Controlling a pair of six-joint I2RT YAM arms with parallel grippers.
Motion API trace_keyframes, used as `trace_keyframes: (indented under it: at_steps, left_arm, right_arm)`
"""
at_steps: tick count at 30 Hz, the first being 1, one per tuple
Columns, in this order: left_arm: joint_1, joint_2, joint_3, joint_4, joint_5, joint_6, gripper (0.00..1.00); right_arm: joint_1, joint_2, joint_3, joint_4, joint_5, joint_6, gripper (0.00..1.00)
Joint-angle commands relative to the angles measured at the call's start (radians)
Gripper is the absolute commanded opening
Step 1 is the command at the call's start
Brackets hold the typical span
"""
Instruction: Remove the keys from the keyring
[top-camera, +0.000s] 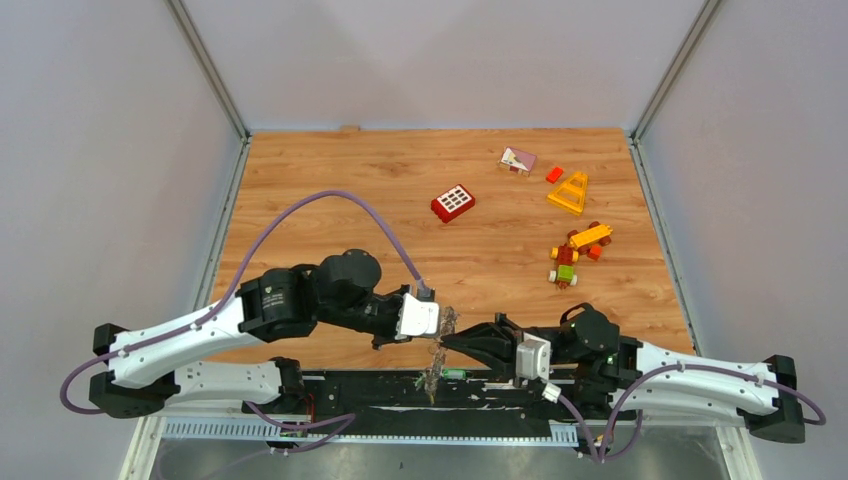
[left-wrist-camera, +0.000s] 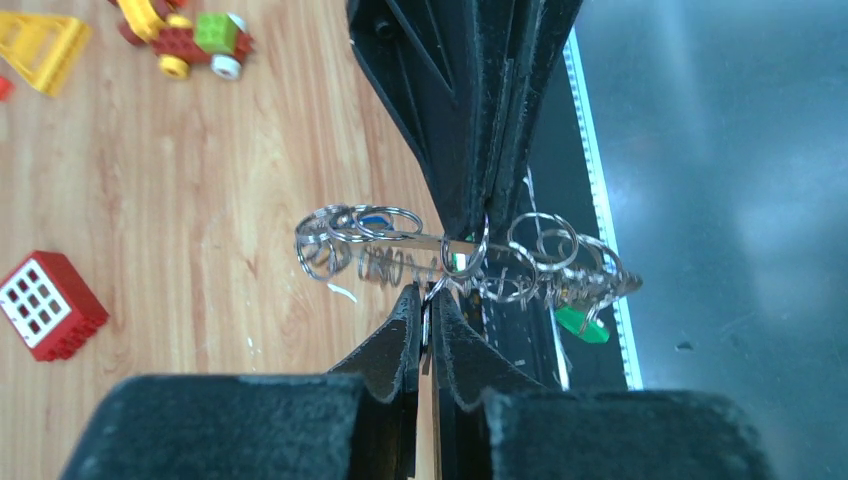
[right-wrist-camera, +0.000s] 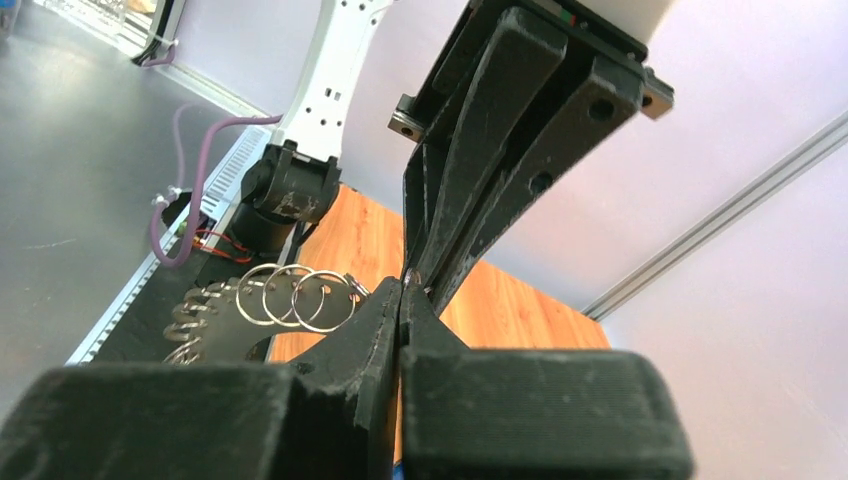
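Note:
The keyring (top-camera: 436, 360) is a grey metal ring fringed with small split rings and keys. It hangs in the air at the table's near edge, between both grippers. In the left wrist view the keyring (left-wrist-camera: 400, 262) lies edge-on across the middle, with keys (left-wrist-camera: 598, 285) and a green tag (left-wrist-camera: 582, 325) at its right end. My left gripper (left-wrist-camera: 430, 298) is shut on a thin metal piece of the bunch from the left. My right gripper (right-wrist-camera: 403, 288) is shut on the keyring (right-wrist-camera: 215, 335), its fingers (left-wrist-camera: 470, 150) reaching in from the right. Both tips nearly meet in the top view: left gripper (top-camera: 441, 322), right gripper (top-camera: 447, 340).
A red brick (top-camera: 453, 203) lies mid-table. A yellow triangular piece (top-camera: 569, 192), a toy car of bricks (top-camera: 575, 253), a pink block (top-camera: 517, 160) and a small orange brick (top-camera: 554, 174) lie at the back right. A black strip (top-camera: 350, 385) runs along the near edge.

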Motion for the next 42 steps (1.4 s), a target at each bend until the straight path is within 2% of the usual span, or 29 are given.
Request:
trace_keyframes:
  at_steps: [1,12,19,30,38,42]
  left_arm:
    - [0.007,-0.060,-0.029,0.062,-0.091,-0.038,0.00]
    - [0.008,-0.085,-0.014,0.052,-0.144,-0.041,0.00]
    - [0.007,-0.092,0.012,0.048,-0.197,-0.036,0.00]
    - [0.007,-0.077,0.069,-0.004,-0.274,-0.019,0.00]
    - [0.007,-0.062,0.074,-0.020,-0.290,-0.018,0.00]
    - [0.008,-0.058,0.075,-0.022,-0.290,-0.015,0.00]
  right_arm:
    - [0.004,-0.076,-0.011,0.173,-0.014,0.040,0.00]
    - [0.004,-0.103,-0.061,0.197,0.032,0.083,0.00]
    - [0.005,-0.099,-0.068,0.140,0.093,0.082,0.00]
    - [0.005,-0.083,-0.094,0.140,0.139,0.123,0.35]
    - [0.005,0.008,-0.046,0.149,0.186,0.214,0.37]
    - [0.005,0.094,-0.014,0.165,0.236,0.278,0.32]
